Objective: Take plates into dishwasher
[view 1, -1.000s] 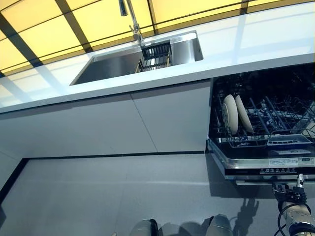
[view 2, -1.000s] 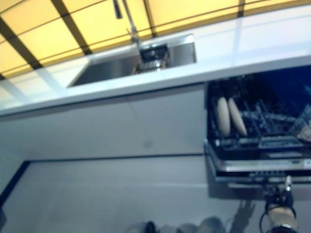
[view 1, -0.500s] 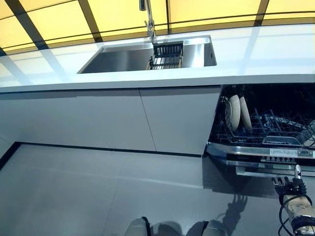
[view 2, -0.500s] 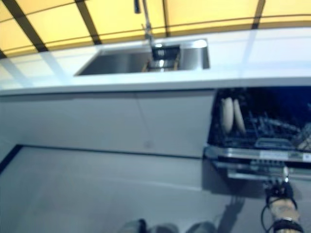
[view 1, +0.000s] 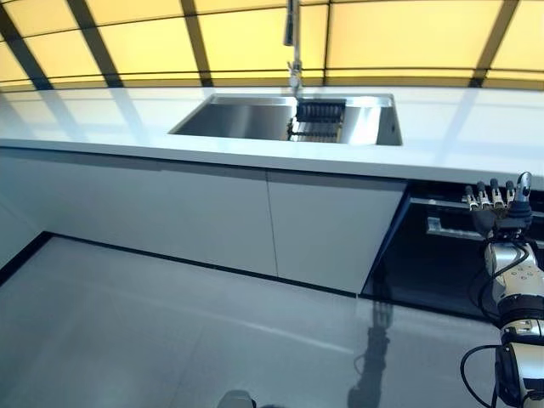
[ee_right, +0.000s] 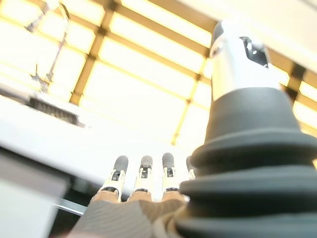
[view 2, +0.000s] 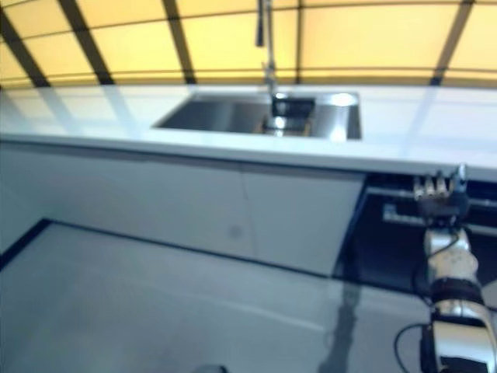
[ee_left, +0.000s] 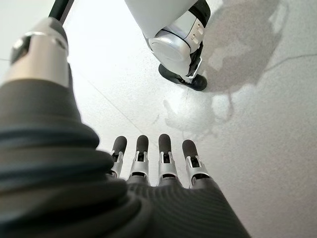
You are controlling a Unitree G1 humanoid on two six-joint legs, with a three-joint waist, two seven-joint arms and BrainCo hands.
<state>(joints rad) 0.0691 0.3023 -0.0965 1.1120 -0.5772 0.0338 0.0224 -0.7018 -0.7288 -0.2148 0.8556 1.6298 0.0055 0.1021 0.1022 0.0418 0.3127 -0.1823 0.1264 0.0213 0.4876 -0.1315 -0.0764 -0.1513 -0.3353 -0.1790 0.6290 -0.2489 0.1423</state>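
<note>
No plates show in any view now. The dishwasher under the counter at the right shows its dark door front upright, with a silver handle near its top. My right hand is up by the door's top edge, just below the counter's edge, fingers straight and empty; its wrist view shows the same. Whether it touches the door I cannot tell. My left hand shows only in its wrist view, fingers straight, over the floor, empty.
A white counter runs across, with a steel sink, a dark dish rack in it and a faucet. White cabinet fronts stand left of the dishwasher. Grey floor lies in front.
The dishwasher stood open with two plates in its rack; now its door is upright and hides them. My right hand has risen from the low door edge. The camera has shifted.
</note>
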